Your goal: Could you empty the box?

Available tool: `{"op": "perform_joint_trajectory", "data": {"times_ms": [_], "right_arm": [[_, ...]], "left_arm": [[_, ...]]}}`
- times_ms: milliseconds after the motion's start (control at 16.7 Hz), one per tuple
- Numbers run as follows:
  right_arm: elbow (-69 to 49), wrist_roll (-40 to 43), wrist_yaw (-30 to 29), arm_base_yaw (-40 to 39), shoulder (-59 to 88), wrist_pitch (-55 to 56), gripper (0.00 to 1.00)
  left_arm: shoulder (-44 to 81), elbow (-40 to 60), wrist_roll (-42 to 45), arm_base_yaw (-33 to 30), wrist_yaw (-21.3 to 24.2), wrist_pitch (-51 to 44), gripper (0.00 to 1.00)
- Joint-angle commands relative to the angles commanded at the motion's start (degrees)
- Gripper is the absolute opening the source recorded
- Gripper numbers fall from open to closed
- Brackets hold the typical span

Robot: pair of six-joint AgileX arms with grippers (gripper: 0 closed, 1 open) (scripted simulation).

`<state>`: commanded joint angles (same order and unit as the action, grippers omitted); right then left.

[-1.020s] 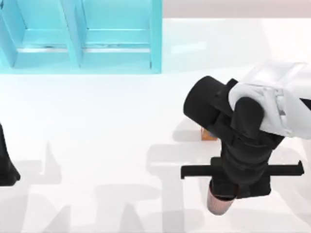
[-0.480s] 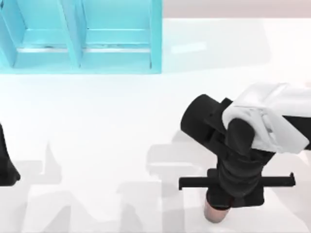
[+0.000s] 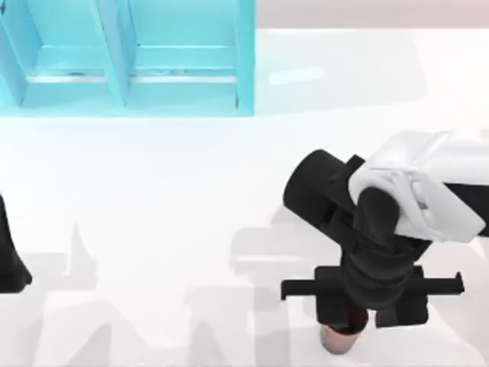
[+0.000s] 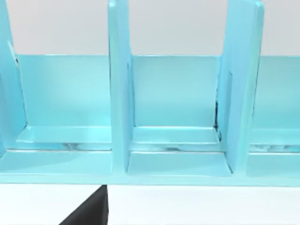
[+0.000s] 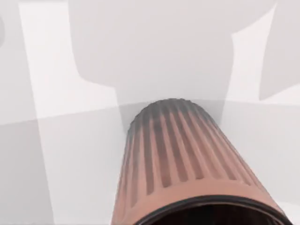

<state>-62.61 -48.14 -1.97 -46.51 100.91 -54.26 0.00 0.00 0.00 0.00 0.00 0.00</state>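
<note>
A: Status, left to right?

B: Left gripper (image 3: pixel 8 264) is parked at the table's (image 3: pixel 168 199) left edge, idle. I can't tell if its claw is open or closed. Its wrist camera faces the box (image 4: pixel 119 103).

A: Anything in the box?

B: The box (image 3: pixel 244 69) sits top left. The compartments in view look bare (both the top and left wrist views agree on that). Some of it is cut off by the frame, so I can't vouch for the rest.

A: Right side?

B: Right gripper (image 3: pixel 359 313) is low over the near edge, right of centre, straight above the cup (image 3: pixel 340 340). The cup is ribbed and pinkish-brown with a dark rim, well apart from the box. In the right wrist view the cup (image 5: pixel 187 159) runs out from just under the camera.

A: Gripping it?

B: Can't tell, the arm body hides the contact. I also can't say if the cup rests on the table or hangs just off it.

A: Step?

B: My read is the put-down end of a carry, with the cup already out of the box.

A: Next?

B: Confirm the cup is seated on the table, release if held, lift straight up so the cup isn't tipped. Then check the hidden box sections.
</note>
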Motion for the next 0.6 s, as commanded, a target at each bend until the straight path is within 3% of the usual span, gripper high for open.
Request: {"op": "perform_joint_trajectory", "data": {"times_ms": [240, 600], "right_arm": [[0.0, 0.0, 0.0, 0.0, 0.0, 0.0, 0.98], [0.0, 0.0, 0.0, 0.0, 0.0, 0.0, 1.00]], "left_arm": [[0.0, 0.0, 0.0, 0.0, 0.0, 0.0, 1.00], [0.0, 0.0, 0.0, 0.0, 0.0, 0.0, 1.00]]}}
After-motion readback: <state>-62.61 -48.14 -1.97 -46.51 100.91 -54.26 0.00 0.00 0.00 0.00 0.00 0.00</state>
